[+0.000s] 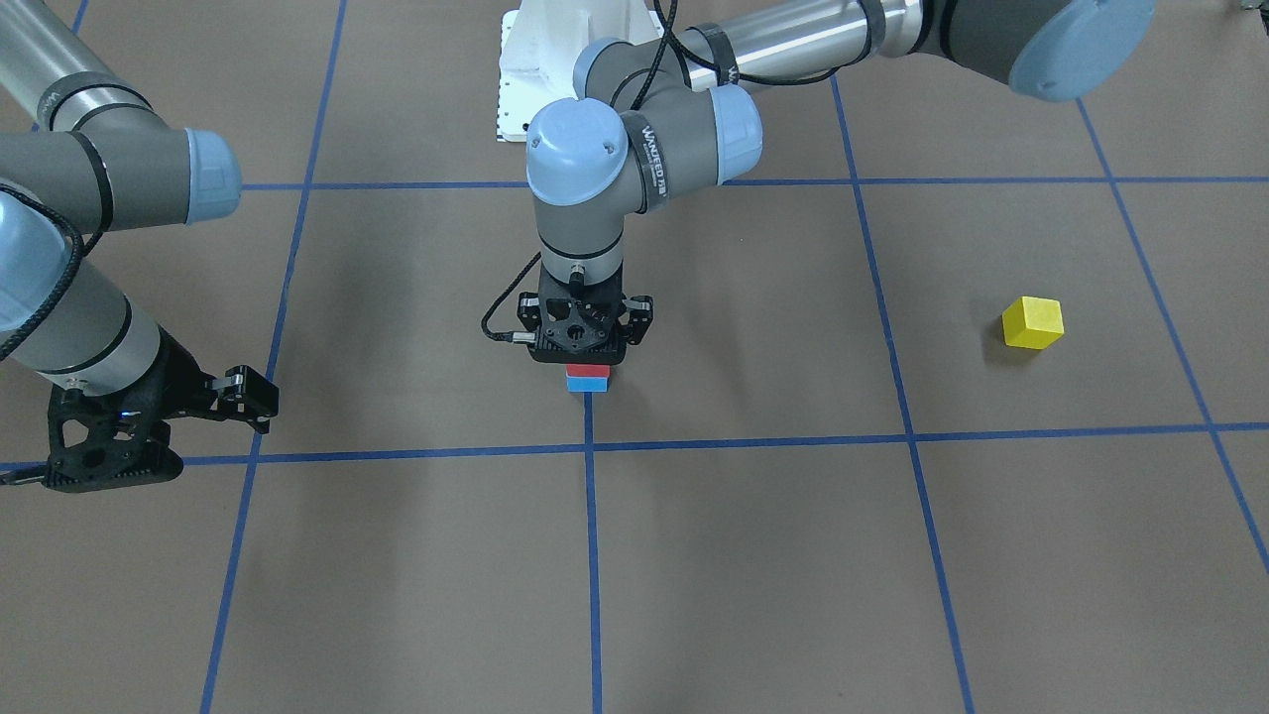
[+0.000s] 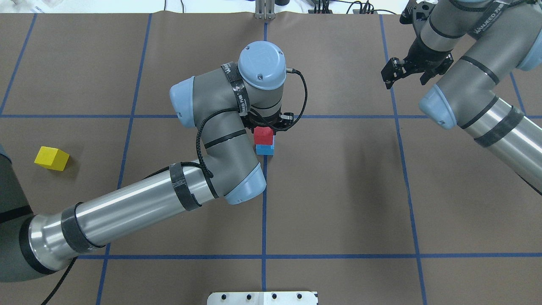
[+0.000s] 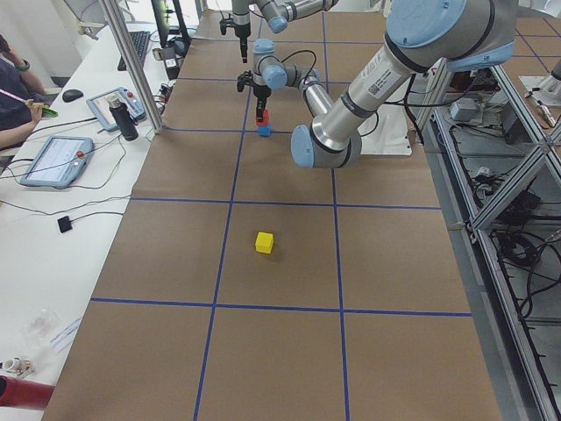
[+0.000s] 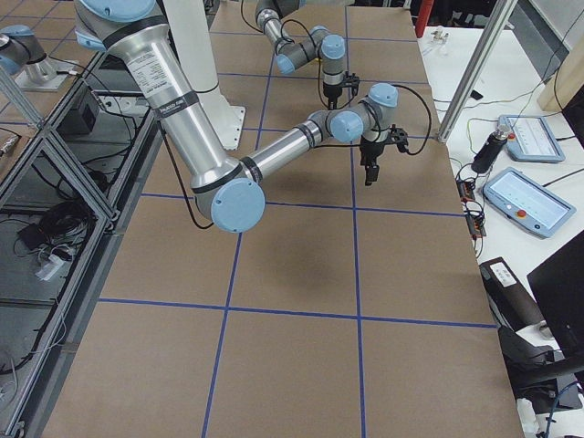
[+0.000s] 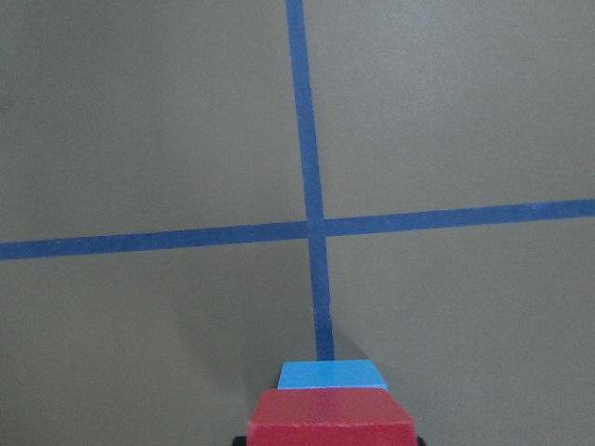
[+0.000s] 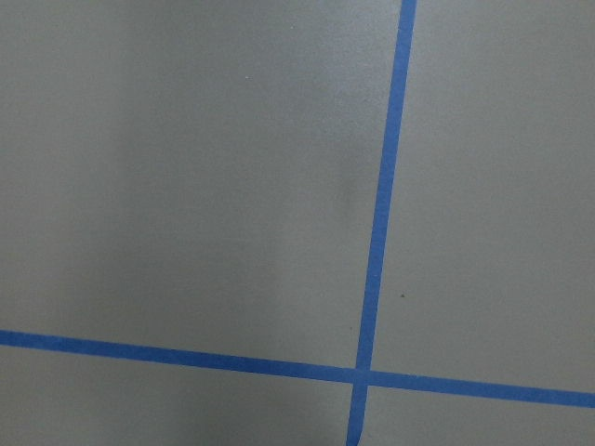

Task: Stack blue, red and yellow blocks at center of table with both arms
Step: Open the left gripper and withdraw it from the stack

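Note:
A red block (image 2: 263, 135) rests on a blue block (image 2: 264, 149) beside the central tape crossing. My left gripper (image 1: 585, 359) points straight down over the stack and is shut on the red block (image 5: 333, 420); the blue block (image 5: 332, 374) shows just beyond it. A yellow block (image 2: 51, 158) lies alone far out on my left side; it also shows in the front-facing view (image 1: 1032, 322). My right gripper (image 2: 405, 78) hangs open and empty above the table's far right part, away from all the blocks.
Blue tape lines (image 2: 264, 212) divide the brown table cover into squares. The left arm's elbow and forearm (image 2: 127, 212) stretch over the near left of the table. A white mount plate (image 2: 262, 298) sits at the near edge.

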Tool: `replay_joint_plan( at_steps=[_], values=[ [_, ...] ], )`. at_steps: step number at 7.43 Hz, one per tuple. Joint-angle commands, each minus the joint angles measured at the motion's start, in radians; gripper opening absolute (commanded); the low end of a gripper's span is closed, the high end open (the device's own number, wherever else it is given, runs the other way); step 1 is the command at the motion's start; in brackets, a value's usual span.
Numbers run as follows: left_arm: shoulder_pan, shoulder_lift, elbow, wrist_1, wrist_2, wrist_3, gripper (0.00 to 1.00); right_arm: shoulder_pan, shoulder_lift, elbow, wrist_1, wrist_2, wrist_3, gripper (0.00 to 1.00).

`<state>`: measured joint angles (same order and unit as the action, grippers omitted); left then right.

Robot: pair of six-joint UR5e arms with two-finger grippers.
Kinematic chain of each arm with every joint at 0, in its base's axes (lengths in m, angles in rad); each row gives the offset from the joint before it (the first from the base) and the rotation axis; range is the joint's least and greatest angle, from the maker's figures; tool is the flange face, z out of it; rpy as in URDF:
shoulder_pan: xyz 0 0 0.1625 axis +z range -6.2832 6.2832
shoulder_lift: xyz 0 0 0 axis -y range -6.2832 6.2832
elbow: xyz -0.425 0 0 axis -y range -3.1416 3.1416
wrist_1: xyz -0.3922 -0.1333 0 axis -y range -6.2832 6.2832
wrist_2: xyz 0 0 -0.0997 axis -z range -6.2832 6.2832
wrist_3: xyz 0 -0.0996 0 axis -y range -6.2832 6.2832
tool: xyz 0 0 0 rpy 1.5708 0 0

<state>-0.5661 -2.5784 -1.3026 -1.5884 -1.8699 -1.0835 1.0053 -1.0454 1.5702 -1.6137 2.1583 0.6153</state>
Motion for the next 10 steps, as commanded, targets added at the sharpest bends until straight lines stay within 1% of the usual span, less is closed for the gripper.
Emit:
replay_joint_plan(
  at_steps=[1, 2, 3, 4, 5, 6, 7, 8, 9, 10],
  values=[
    [0.003, 0.001, 0.0, -0.002, 0.0, -0.004, 0.0, 0.001, -0.001, 0.001, 0.0, 0.0, 0.0, 0.99],
    [0.003, 0.004, 0.0, -0.018, 0.0, -0.033, 0.87, 0.001, -0.001, -0.001, 0.0, 0.0, -0.002, 0.99],
    [0.003, 0.007, -0.001, -0.057, 0.0, -0.058, 1.0, 0.002, -0.001, 0.001, 0.0, 0.002, -0.002, 0.99],
    [0.003, 0.007, -0.001, -0.061, 0.0, -0.067, 1.0, 0.007, 0.001, -0.001, 0.0, 0.002, -0.005, 0.99],
    [0.002, 0.007, -0.009, -0.056, -0.002, -0.067, 1.0, 0.028, -0.001, 0.001, 0.0, 0.026, -0.014, 0.99],
    [-0.008, 0.007, -0.027, -0.047, -0.03, -0.067, 1.0, 0.083, -0.022, 0.002, 0.0, 0.082, -0.072, 0.99],
    [-0.065, 0.009, -0.056, -0.042, -0.099, -0.066, 1.0, 0.145, -0.069, 0.013, -0.003, 0.116, -0.157, 0.99],
    [-0.122, 0.035, -0.12, 0.008, -0.17, -0.049, 1.0, 0.197, -0.103, 0.013, -0.008, 0.12, -0.234, 0.99],
    [-0.17, 0.119, -0.229, 0.039, -0.187, -0.024, 1.0, 0.247, -0.137, 0.011, -0.014, 0.121, -0.323, 0.99],
    [-0.22, 0.235, -0.353, 0.069, -0.207, 0.062, 1.0, 0.3, -0.181, 0.005, -0.014, 0.142, -0.413, 0.99]
  ],
)
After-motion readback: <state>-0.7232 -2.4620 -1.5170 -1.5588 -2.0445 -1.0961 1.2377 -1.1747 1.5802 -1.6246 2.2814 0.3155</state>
